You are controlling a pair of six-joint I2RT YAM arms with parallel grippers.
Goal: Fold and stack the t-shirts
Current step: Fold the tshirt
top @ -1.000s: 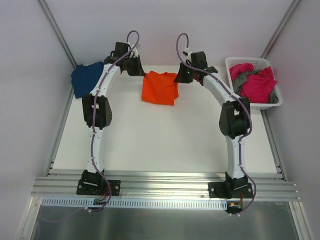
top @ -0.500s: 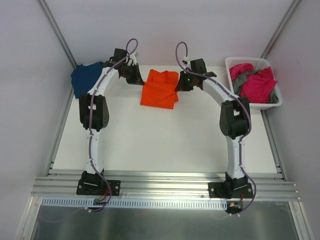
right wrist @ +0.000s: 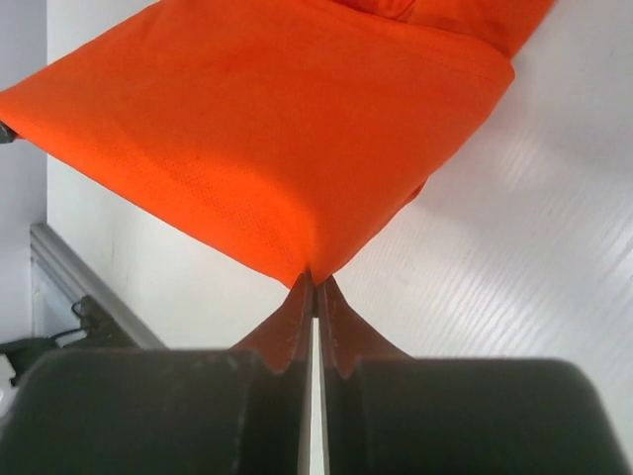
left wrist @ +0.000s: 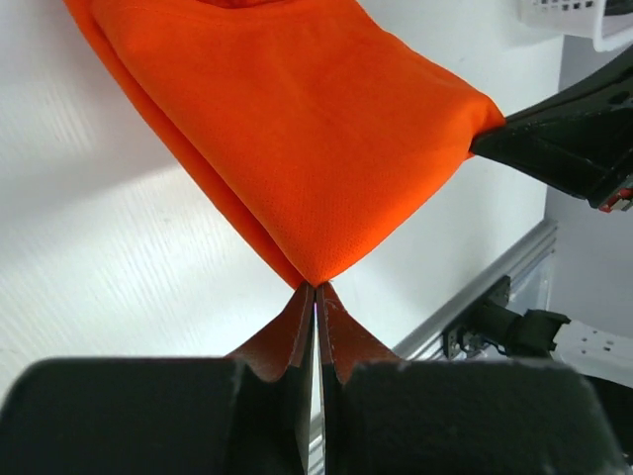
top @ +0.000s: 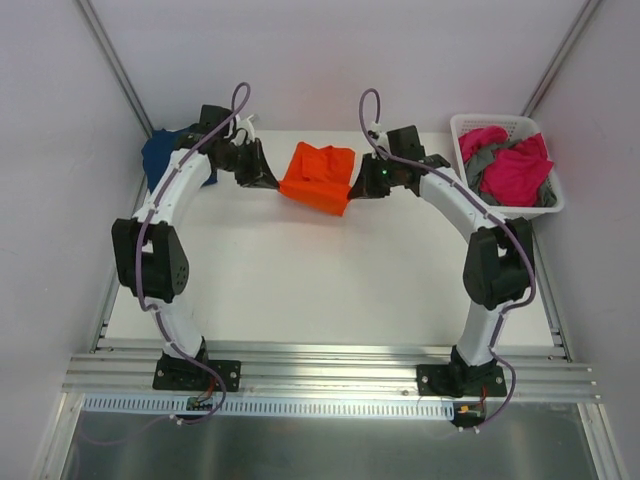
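Mid-fold, I reckon; left pincer (left wrist: 315, 292) and right pincer (right wrist: 315, 282) each clamped on a corner of the orange t-shirt (top: 320, 177), near edge raised over the bench (top: 330, 270); next they'd need to carry it across together.

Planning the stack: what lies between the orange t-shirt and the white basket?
Top view: the right gripper, pinching the orange t-shirt, and its arm.
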